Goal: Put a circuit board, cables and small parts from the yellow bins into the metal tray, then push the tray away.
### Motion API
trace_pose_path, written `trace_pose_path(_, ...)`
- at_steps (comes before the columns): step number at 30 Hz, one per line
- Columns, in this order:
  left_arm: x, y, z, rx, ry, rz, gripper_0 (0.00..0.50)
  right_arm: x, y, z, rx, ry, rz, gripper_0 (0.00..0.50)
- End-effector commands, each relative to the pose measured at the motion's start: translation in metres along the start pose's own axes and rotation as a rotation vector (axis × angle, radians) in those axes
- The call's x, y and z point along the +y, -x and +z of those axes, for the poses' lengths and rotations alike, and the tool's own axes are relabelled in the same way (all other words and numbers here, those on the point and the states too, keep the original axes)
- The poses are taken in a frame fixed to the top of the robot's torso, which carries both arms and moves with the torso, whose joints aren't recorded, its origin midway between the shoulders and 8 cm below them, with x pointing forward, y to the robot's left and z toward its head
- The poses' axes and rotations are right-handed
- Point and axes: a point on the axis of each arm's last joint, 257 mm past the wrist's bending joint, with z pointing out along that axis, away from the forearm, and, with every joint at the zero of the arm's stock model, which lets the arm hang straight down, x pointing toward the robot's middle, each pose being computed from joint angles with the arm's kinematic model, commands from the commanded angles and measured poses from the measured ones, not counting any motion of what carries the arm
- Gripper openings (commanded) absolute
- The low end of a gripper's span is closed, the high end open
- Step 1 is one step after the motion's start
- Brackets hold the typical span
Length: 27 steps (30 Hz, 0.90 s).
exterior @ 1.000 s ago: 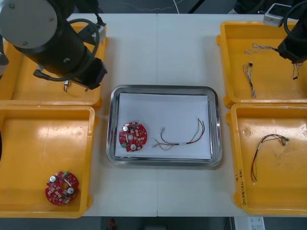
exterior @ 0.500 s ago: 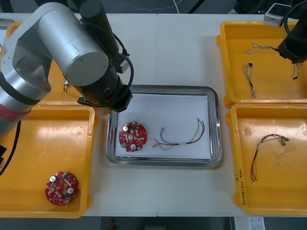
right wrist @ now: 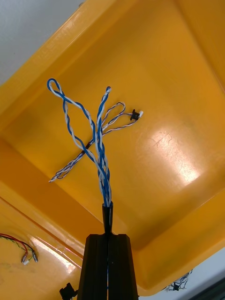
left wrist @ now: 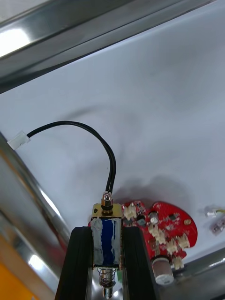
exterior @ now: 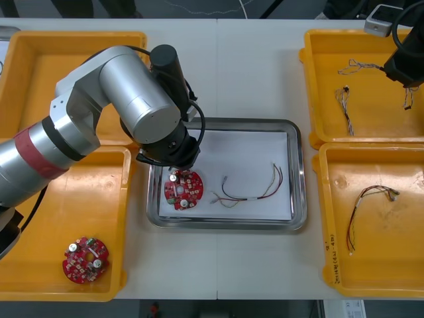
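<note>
The metal tray (exterior: 297, 173), white inside, lies mid-table and holds a round red circuit board (exterior: 183, 189) and a red and yellow cable (exterior: 255, 192). My left arm (exterior: 142, 109) reaches over the tray's left end. Its gripper (left wrist: 108, 230) is shut on a small metal part (left wrist: 107, 236) with a blue body, whose black cable (left wrist: 96, 131) curls over the white lining just above the circuit board (left wrist: 164, 227). At the far right bin, my right gripper (right wrist: 108, 238) is shut on a twisted blue and white cable (right wrist: 98, 140), which hangs above the bin floor (right wrist: 164, 140).
A second circuit board (exterior: 85, 260) lies in the near left bin (exterior: 59, 192). The far left bin (exterior: 40, 73) is behind the left arm. A thin cable lies in the far right bin, and a red and yellow cable (exterior: 368, 199) in the near right bin.
My left arm has swung from the far left bin to above the tray's left end, beside the circuit board. The right arm has stayed in place.
</note>
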Motion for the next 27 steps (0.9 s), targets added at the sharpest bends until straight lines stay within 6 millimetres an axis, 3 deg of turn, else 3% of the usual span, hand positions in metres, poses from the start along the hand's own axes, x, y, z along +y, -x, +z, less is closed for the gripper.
trace_pose_path(1, -0.018, 0.031, -0.003, -0.072, 0.006, 0.016, 0.002, -0.008, 0.005, -0.013, -0.036, -0.027, -0.028, 0.000)
trace_pose_path(14, -0.009, 0.042, 0.005, -0.096, 0.026, 0.018, 0.007, -0.005, 0.007, -0.013, -0.047, -0.017, -0.033, 0.000)
trace_pose_path(15, -0.009, 0.041, 0.005, -0.095, 0.027, 0.019, 0.049, -0.004, 0.008, -0.013, -0.047, -0.015, -0.035, 0.000)
trace_pose_path(16, -0.009, 0.042, 0.004, -0.096, 0.025, 0.018, 0.162, -0.004, 0.008, -0.013, -0.049, -0.015, -0.034, 0.000)
trace_pose_path(17, -0.010, 0.042, 0.004, -0.097, 0.026, 0.022, 0.222, -0.004, 0.008, -0.013, -0.048, -0.014, -0.035, 0.000)
trace_pose_path(18, -0.011, 0.042, 0.005, -0.096, 0.024, 0.022, 0.330, -0.004, 0.008, -0.013, -0.049, -0.013, -0.036, 0.000)
trace_pose_path(19, -0.010, 0.043, 0.003, -0.098, 0.025, 0.022, 0.395, -0.004, 0.008, -0.013, -0.050, -0.012, -0.037, 0.000)
trace_pose_path(22, -0.010, 0.043, 0.003, -0.099, 0.024, 0.022, 0.461, -0.003, 0.009, -0.013, -0.053, -0.011, -0.036, 0.000)
trace_pose_path(27, -0.011, 0.044, 0.001, -0.099, 0.023, 0.022, 0.481, -0.003, 0.009, -0.013, -0.053, -0.009, -0.038, 0.000)
